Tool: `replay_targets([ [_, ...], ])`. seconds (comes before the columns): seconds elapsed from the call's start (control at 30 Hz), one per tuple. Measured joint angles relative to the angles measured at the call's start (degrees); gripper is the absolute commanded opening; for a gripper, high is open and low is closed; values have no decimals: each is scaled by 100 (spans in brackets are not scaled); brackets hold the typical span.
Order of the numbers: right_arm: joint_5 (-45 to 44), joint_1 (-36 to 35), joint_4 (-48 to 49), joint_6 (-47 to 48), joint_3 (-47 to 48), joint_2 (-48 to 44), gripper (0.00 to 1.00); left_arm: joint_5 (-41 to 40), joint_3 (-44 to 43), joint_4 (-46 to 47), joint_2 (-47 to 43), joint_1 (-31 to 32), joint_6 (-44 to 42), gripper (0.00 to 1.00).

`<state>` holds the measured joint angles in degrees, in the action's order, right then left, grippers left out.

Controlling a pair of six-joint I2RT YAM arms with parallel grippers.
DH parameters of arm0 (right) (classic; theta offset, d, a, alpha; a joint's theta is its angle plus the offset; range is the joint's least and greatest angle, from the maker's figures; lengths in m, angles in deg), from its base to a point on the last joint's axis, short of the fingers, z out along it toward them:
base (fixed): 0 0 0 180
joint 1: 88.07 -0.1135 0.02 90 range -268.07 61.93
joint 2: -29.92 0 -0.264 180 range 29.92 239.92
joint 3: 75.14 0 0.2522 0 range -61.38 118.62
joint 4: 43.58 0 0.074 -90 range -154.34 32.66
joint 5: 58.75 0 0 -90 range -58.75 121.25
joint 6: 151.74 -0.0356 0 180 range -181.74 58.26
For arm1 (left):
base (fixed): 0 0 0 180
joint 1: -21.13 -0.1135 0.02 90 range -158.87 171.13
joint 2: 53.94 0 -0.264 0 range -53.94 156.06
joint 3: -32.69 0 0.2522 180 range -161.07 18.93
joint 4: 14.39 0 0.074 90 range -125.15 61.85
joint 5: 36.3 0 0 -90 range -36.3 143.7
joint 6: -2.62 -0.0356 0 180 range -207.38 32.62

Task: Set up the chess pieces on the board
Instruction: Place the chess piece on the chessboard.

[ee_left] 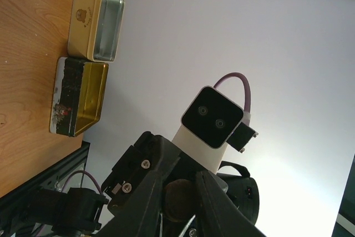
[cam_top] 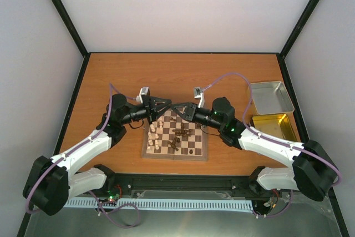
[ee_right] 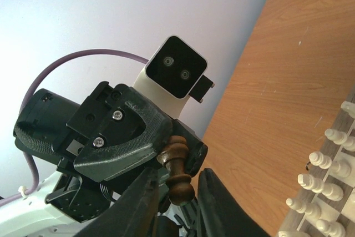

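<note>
The board (cam_top: 204, 149) lies between my arms, with dark chess pieces (cam_top: 181, 134) loose on its middle and right squares. My two grippers meet in the air over the board's far edge. My left gripper (cam_top: 170, 104) is shut on the base of one dark brown chess piece (ee_right: 178, 165). The same piece shows as a round dark end (ee_left: 179, 197) between the left gripper's own fingers (ee_left: 148, 206). My right gripper (cam_top: 183, 107) is open, and its fingers (ee_right: 143, 201) stand on either side of that piece's head with small gaps.
Cream-white chessmen (cam_top: 156, 136) stand in rows on the board's left side, also seen in the right wrist view (ee_right: 324, 190). A silver tray (cam_top: 272, 97) and a gold tin (cam_top: 274, 127) sit at the table's right edge, also in the left wrist view (ee_left: 102, 18) (ee_left: 83, 98).
</note>
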<state>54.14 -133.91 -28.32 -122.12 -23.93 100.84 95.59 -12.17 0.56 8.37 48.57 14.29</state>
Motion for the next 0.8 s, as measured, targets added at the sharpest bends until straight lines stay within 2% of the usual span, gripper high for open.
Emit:
replay_targets([
  [0.17, -48, -7, -48, -52, 7, 2, 9, -22, 37, 22, -7, 0, 0, 16],
  [0.3, -138, -33, -105, -74, 31, -11, 6, -70, 50, -9, -42, 0, -66, 32],
  [0.43, -326, -28, -632, -9, 166, -149, 4, -238, 50, -396, -221, 0, -494, 52],
  [0.57, -455, 44, -1963, 426, 686, -240, 5, -769, 11, -1408, -505, -9, -1379, 63],
  [0.63, -518, 146, -2944, 861, 1174, -144, 4, -1137, -83, -2022, -623, -24, -1950, 68],
  [0.8, -1056, 326, -5421, 2162, 2583, 743, 3, -2264, -538, -3519, -968, -50, -3491, 77],
])
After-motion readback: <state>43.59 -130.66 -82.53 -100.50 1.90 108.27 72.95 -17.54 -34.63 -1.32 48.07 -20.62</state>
